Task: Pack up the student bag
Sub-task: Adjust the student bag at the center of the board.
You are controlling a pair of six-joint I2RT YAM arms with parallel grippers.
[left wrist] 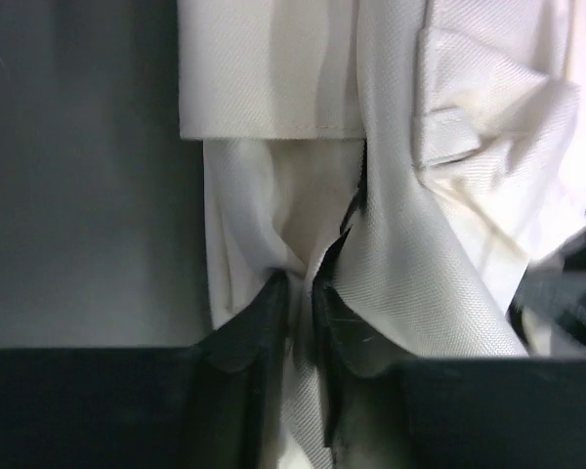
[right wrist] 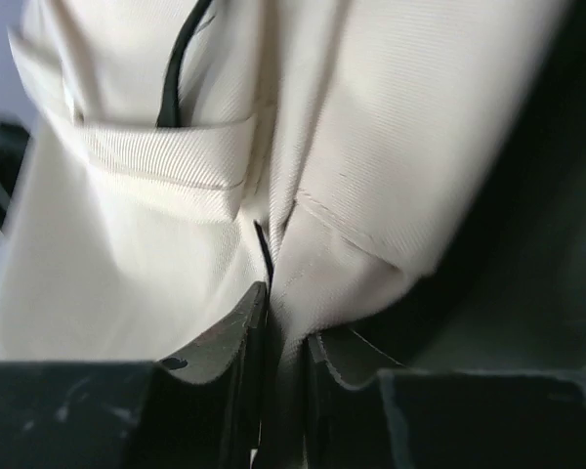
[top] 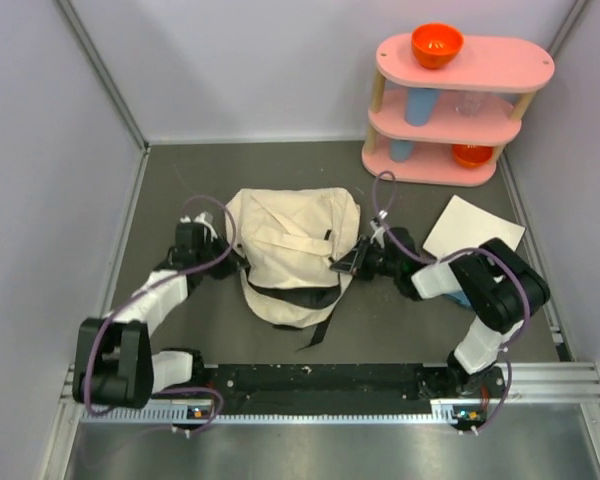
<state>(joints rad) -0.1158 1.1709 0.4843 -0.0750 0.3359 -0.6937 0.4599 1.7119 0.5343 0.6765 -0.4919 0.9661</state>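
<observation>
The student bag (top: 292, 250), slumped cream canvas with black straps, lay at the middle of the grey table (top: 180, 190). The left gripper (left wrist: 301, 293) pinched its cloth at 9 o'clock, the right gripper (right wrist: 283, 322) at 3 o'clock, perhaps along a zipper seam. Pale walls enclosed the table; a pink shelf (top: 460, 100) stood at 1 o'clock.

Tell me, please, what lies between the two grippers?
Only the soft cream canvas backpack, pinched by left gripper and right gripper, in the top view.

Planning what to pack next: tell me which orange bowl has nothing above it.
The orange bowl on the pink shelf's top tier, left end. The other orange bowl sits on the bottom tier, below two tiers.
</observation>
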